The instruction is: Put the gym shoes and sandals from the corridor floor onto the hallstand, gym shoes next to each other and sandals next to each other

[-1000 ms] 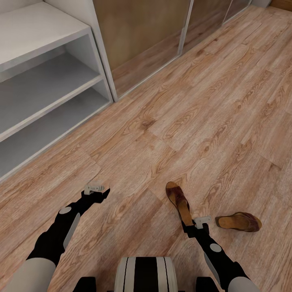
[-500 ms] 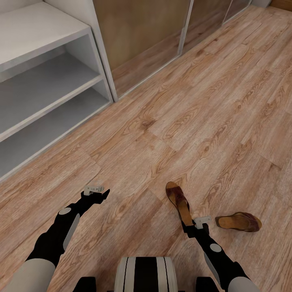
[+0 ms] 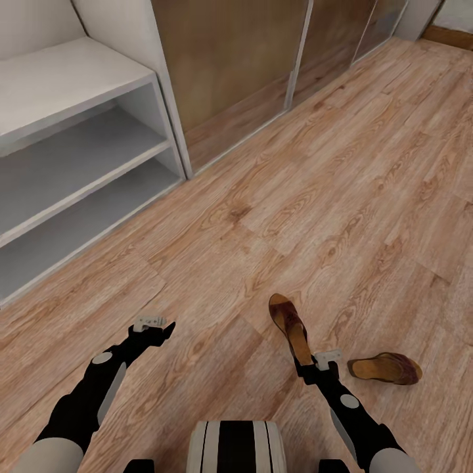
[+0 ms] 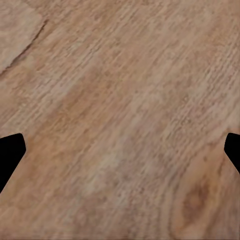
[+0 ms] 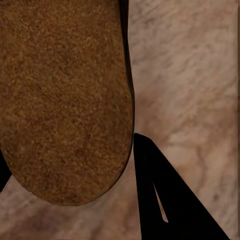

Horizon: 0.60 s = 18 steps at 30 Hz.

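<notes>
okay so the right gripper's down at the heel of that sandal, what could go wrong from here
1. The right gripper sits at the very heel end of the near sandal; a grip that far back may let it droop or slip out.
2. The second sandal lies on its side close beside the right arm, which might knock it.
3. The hallstand stands well off to the left, so a weak hold could fail on the way.

One brown sandal (image 3: 290, 327) has its heel end between the right gripper's (image 3: 309, 368) fingers, toe pointing away; tan footbed (image 5: 62, 100) faces up. The second sandal (image 3: 384, 368) lies on its side on the corridor floor (image 3: 341, 197), just right of that gripper. The white hallstand (image 3: 72, 151) stands well ahead-left, shelves bare.
</notes>
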### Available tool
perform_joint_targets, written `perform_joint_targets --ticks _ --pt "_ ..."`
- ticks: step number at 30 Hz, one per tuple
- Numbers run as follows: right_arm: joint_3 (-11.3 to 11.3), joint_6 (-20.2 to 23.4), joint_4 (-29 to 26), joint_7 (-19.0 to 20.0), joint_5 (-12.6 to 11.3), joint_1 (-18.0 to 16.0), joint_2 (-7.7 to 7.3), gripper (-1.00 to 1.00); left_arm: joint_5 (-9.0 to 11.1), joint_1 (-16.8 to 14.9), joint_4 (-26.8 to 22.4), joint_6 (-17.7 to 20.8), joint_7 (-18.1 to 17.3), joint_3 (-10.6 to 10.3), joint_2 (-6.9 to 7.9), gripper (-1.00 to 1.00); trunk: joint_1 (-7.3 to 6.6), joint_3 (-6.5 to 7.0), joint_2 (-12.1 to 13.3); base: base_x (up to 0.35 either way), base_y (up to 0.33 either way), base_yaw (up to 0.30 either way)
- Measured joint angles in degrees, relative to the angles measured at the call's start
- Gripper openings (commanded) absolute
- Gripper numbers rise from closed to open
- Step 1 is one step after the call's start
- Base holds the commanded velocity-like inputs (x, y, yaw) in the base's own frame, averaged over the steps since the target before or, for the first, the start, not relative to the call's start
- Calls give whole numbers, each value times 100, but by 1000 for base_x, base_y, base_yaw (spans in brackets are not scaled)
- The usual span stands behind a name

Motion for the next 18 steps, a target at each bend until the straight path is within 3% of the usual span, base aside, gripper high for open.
perform_joint_targets --ticks 4,7,9,12,13,15,18 --pt "-4 3 -1 -16 0 -1 3 -100 -13 105 182 -161 4 4 14 100 -10 89 5 0 0 0" --pt "-15 3 -7 -21 -4 0 -2 -100 -17 182 360 -474 15 9 17 100 -18 155 9 0 0 0" --pt "-22 -3 -20 -31 -7 5 -6 -100 -18 283 703 -985 37 17 27 100 -23 199 12 0 0 0" --pt "-22 -4 -14 -61 1 7 -12 -100 6 339 970 -1155 48 32 27 100 -31 266 16 0 0 -35" --pt "-39 -74 0 -121 -11 48 -123 -100 10 363 1549 -2012 66 106 35 100 -33 294 17 0 0 -113" --pt "-21 -606 14 -128 9 361 -139 -100 16 375 2124 -2545 71 229 40 100 -38 354 20 0 0 -118" --pt "-25 -963 20 -131 0 637 -147 -100 23 417 2549 -2947 70 333 43 100 -46 446 24 0 0 -121"
